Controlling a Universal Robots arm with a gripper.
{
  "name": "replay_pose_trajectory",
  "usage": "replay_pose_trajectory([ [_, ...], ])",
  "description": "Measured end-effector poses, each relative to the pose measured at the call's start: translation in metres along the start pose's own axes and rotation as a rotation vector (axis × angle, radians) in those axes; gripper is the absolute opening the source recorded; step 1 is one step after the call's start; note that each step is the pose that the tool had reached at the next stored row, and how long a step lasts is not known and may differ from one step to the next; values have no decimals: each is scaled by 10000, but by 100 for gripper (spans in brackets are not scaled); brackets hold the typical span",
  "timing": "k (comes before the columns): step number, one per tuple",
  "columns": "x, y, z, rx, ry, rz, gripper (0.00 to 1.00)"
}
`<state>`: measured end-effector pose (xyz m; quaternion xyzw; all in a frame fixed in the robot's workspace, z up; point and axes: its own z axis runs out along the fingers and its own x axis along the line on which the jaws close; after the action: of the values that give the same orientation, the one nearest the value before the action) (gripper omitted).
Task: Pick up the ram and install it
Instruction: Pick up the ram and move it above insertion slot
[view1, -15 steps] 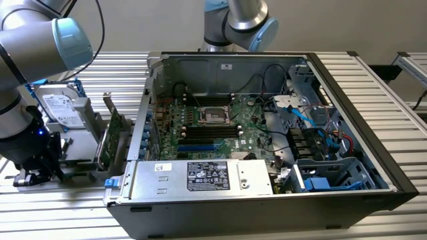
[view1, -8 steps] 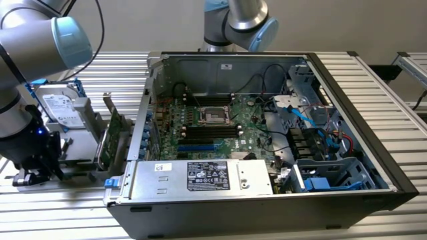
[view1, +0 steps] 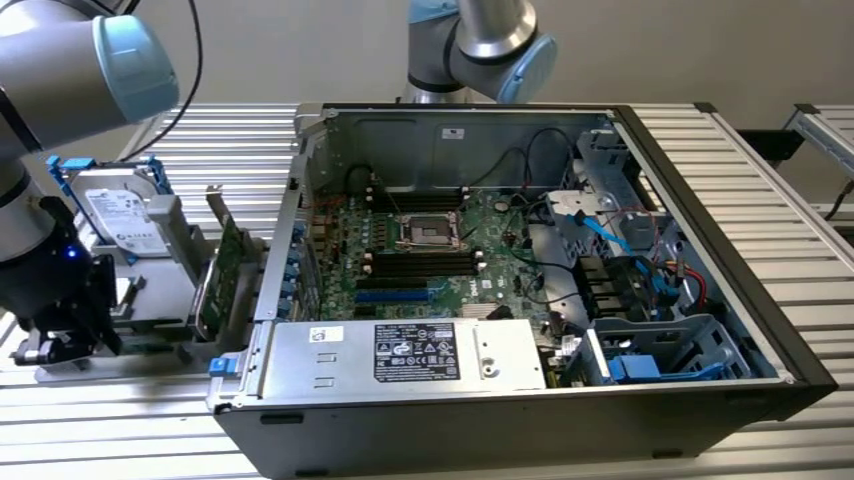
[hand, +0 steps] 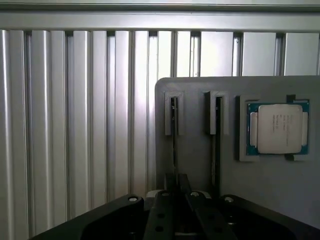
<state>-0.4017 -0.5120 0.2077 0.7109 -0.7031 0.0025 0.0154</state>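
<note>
Pincer (hand: 176, 186) fingers stand drawn narrow, closed on the ram (hand: 174, 135), which sits edge-on in a slot of the grey holder plate (hand: 270, 190) and passes between the fingertips. Just beside the pincer a second slot (hand: 218, 140) carries another dark strip, and farther off a processor chip (hand: 278, 129) lies flat in a recess. The plate rests on a ribbed aluminium table (hand: 75, 125). Well apart from the pincer, toward the exterior view's right, an open computer case (view1: 467, 440) lies on the same table, with an upright expansion card (view1: 230, 262) between them and a pale wall (view1: 694, 50) behind. The ram's label and chips cannot be made out, its far edge is sunk in the slot, and the frame cuts off the plate.
</note>
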Motion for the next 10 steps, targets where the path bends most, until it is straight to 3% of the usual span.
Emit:
replay_pose_trajectory([
  [4,3,2,-117,-5,0,0,14],
  [10,10,4,-387,-34,-1,-1,14],
])
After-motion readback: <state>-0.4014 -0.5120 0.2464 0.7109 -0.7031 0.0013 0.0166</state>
